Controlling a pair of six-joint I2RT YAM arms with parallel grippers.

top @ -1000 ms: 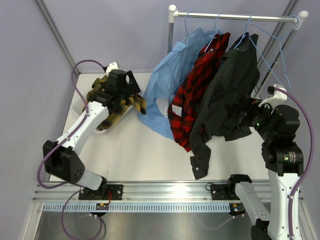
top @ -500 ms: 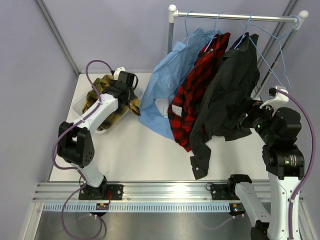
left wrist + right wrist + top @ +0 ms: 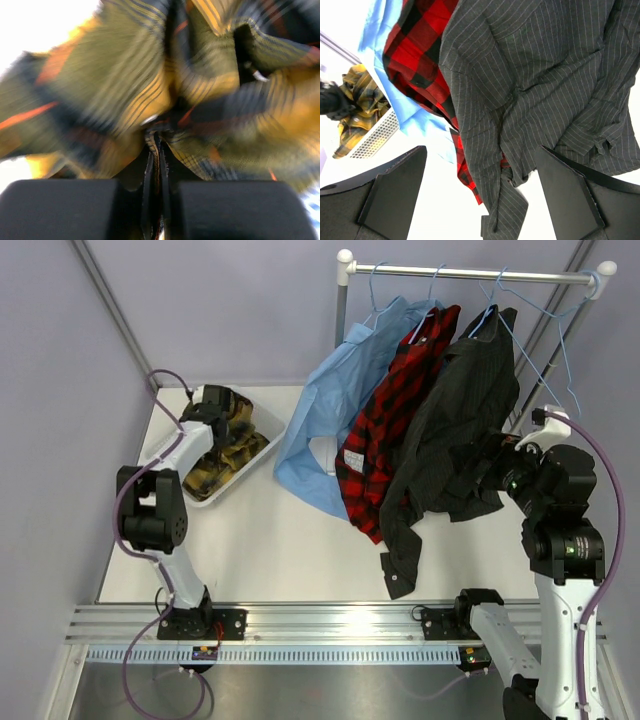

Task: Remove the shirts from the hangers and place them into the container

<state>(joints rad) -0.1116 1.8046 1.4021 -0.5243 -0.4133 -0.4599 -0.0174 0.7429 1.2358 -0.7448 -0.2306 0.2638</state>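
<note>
Top external view: yellow-and-black plaid cloth shirt (image 3: 225, 445) bunched inside shallow white plastic tub (image 3: 245, 470), far left on counter (image 3: 260, 540). Left claw (image 3: 156, 145) clenched on a fold, probably tucking it in. Right claw (image 3: 480, 165) spread wide, empty, facing hanging dark grey striped shirt (image 3: 535, 75).

L wrist view: yellow plaid shirt (image 3: 150, 95) all motion smear; cloth sits betw. left gripper (image 3: 156, 150) fingers. Top view: container (image 3: 240, 473) mostly buried under it; loaded hangers (image 3: 374, 290) show hooks only; right arm (image 3: 565, 550) elbow cut off, lower right.
</note>
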